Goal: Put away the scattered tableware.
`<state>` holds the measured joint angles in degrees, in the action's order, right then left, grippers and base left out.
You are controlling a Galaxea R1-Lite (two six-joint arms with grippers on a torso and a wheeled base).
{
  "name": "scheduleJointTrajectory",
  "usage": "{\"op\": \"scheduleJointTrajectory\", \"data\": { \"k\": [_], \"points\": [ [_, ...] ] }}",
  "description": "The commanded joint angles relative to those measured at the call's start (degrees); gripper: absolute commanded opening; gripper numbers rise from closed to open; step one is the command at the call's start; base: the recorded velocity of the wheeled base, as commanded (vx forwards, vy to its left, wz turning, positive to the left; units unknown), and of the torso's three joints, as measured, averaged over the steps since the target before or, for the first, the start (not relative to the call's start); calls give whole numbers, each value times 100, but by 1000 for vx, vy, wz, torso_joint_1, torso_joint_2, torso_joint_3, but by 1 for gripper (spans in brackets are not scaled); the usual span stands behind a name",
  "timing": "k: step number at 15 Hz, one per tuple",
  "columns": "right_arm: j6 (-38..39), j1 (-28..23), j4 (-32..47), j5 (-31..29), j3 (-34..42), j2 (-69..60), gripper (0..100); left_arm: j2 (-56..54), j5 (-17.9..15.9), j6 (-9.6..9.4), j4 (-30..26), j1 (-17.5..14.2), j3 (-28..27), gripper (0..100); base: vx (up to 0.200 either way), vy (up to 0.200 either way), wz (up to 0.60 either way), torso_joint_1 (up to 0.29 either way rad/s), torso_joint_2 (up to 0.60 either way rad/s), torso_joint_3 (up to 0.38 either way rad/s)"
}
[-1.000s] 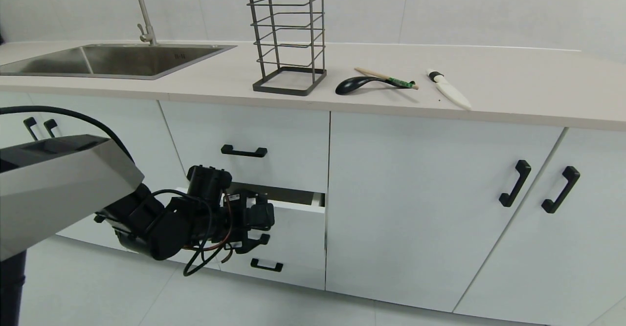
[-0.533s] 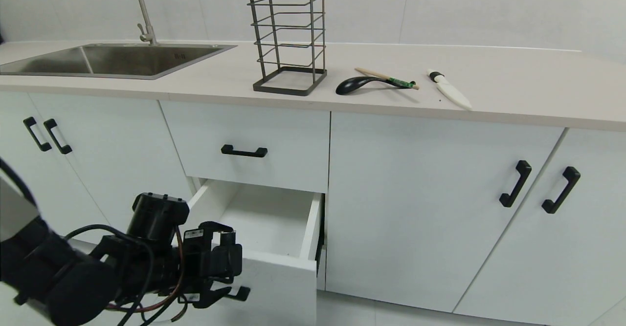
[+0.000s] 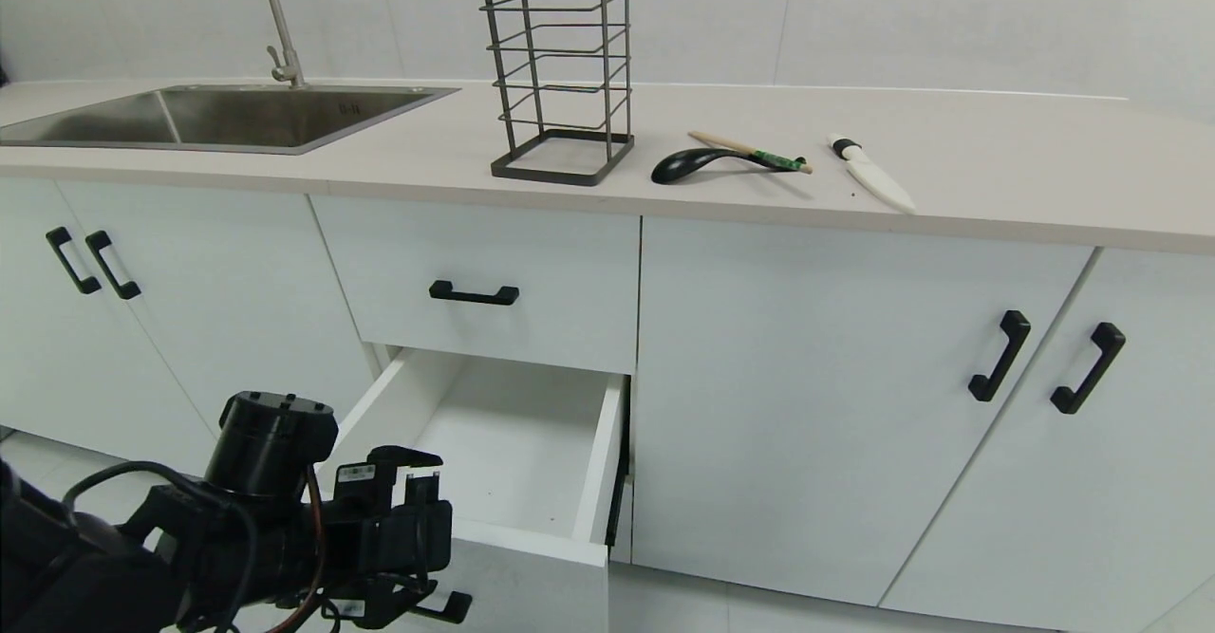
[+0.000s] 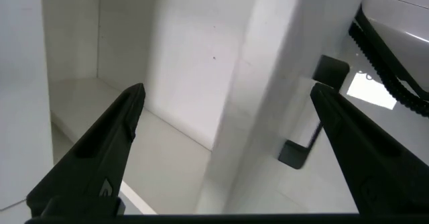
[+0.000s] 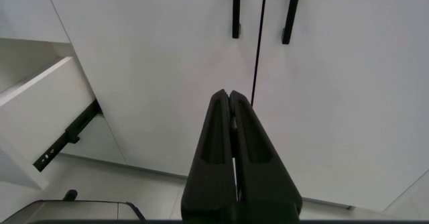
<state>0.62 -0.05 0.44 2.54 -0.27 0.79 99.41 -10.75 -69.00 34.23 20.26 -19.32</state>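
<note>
Drawer [image 3: 596, 462]: drawn further out than before, for stowing.
Tableware: spoon [image 3: 698, 163], chopsticks [image 3: 750, 151], knife [image 3: 871, 174] are left near the countertop's [image 3: 997, 158] front edge.
Left gripper [image 4: 226, 93]: jaws spread by the drawer handle [image 4: 295, 153].
Right gripper [image 5: 229, 96]: jaws pressed together, kept idle.

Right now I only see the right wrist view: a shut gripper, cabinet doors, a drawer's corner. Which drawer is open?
Observer: The lower drawer, pulled well out; the upper drawer is shut.
Operator: Where's the left gripper?
Observer: The left gripper is open, the lower drawer's front panel and handle between its fingers.
Operator: And the tableware?
Observer: On the counter, right of the wire rack: a black spoon, chopsticks, a white knife.
</note>
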Motion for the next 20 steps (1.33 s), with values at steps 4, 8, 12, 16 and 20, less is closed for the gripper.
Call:
{"op": "scheduleJointTrajectory", "data": {
  "k": [4,8,12,16,20],
  "points": [
    [8,5,0,1,0,0,0,-317,-146,36,-13,4,139,100,0,0,0,0,0,0],
    [8,-4,0,1,0,0,0,-1161,-208,528,-92,206,148,100,0,0,0,0,0,0],
    [-1,5,0,1,0,0,0,-1829,-516,1767,-101,619,157,100,0,0,0,0,0,0],
    [-1,-4,0,1,0,0,0,-2787,-533,3463,-110,611,113,100,0,0,0,0,0,0],
    [8,5,0,1,0,9,0,-3587,-639,5019,-277,619,113,100,0,0,0,0,0,0]
  ]
}}
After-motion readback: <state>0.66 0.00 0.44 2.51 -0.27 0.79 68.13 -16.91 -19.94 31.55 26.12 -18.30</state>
